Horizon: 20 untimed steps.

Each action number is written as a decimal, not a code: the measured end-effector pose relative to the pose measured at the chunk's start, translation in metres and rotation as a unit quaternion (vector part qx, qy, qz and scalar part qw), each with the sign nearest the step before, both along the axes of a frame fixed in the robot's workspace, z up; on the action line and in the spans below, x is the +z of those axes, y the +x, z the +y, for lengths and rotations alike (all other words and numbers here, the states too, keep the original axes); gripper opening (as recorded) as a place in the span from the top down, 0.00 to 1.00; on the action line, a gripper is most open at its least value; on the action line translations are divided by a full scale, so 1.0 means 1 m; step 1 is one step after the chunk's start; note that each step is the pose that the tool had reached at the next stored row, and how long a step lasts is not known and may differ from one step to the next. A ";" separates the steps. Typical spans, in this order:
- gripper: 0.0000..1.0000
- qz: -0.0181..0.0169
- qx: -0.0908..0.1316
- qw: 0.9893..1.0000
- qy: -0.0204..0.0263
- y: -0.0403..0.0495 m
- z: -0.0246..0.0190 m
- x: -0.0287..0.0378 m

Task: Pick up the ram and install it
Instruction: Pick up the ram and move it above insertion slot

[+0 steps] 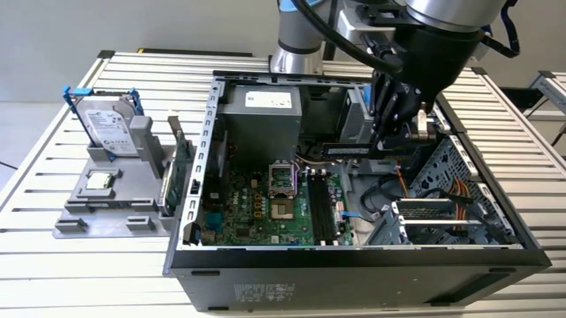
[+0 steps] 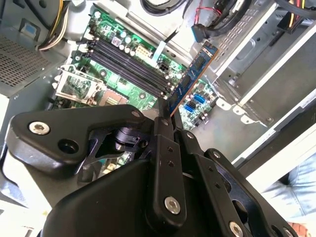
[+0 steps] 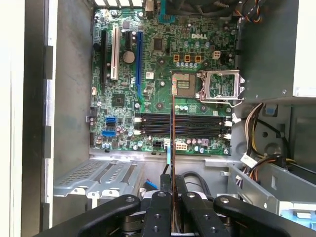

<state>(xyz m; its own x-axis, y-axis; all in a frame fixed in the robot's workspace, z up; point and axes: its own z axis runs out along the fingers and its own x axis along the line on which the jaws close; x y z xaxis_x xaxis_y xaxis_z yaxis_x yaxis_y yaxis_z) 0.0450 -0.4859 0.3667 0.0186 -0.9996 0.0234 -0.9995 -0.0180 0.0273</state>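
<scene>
you're pinching the ram near its middle in the hand; it's sticking out level on both sides of the fingertips, hanging inside the open case. memory slots are lying below, running across its long axis.

Exterior view: the bench and open case are seen from high up, angled down, at mid distance. In both wrist views the motherboard is looked down on closely past the end effector. The gripped ram is seen edge-on in the first wrist view. The memory slots are shared by all three views.
</scene>
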 end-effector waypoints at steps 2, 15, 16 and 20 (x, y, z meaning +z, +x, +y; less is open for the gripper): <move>1.00 0.000 -0.003 1.000 0.000 -0.0001 0.0018 0.0000; 1.00 0.000 -0.016 1.000 0.000 -0.0002 0.0173 0.0000; 1.00 0.000 -0.017 1.000 0.000 -0.0003 0.0187 0.0000; 1.00 0.000 -0.020 1.000 0.000 -0.0003 0.0243 0.0000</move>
<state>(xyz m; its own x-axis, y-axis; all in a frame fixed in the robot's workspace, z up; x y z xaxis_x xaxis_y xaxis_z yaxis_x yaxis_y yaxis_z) 0.0447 -0.4615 0.3667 -0.0213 -0.9995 0.0234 -0.9994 0.0220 0.0273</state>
